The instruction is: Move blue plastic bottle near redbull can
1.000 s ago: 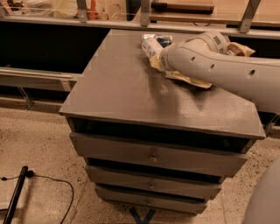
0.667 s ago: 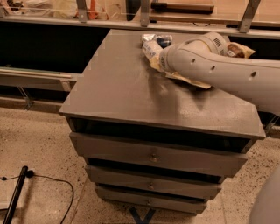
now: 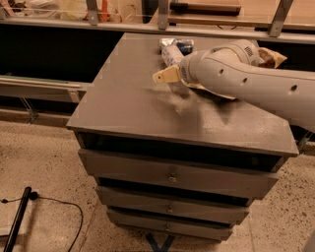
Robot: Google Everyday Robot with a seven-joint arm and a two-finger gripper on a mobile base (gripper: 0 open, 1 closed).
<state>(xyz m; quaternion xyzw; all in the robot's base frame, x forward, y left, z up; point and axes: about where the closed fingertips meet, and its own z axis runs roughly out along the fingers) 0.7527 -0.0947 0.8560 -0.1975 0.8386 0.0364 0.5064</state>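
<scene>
The blue plastic bottle [image 3: 169, 53] lies on its side at the back of the grey cabinet top [image 3: 125, 101]; its pale label shows and its near end is hidden by my arm. The redbull can [image 3: 185, 46], dark blue and silver, sits right behind it, touching or almost touching. My gripper [image 3: 166, 75] hangs just in front of the bottle, a little above the top, at the end of the white arm that comes in from the right. I see nothing held in it.
A brown and yellow chip bag [image 3: 272, 57] lies at the back right, mostly hidden by my arm. The cabinet has several drawers [image 3: 171, 177] below. A glass railing [image 3: 98, 15] runs behind it. A black cable [image 3: 59, 204] lies on the floor at left.
My gripper has drawn back from the bottle toward the front of the cabinet, and its cream tip now shows. The bottle and can have stayed in place.
</scene>
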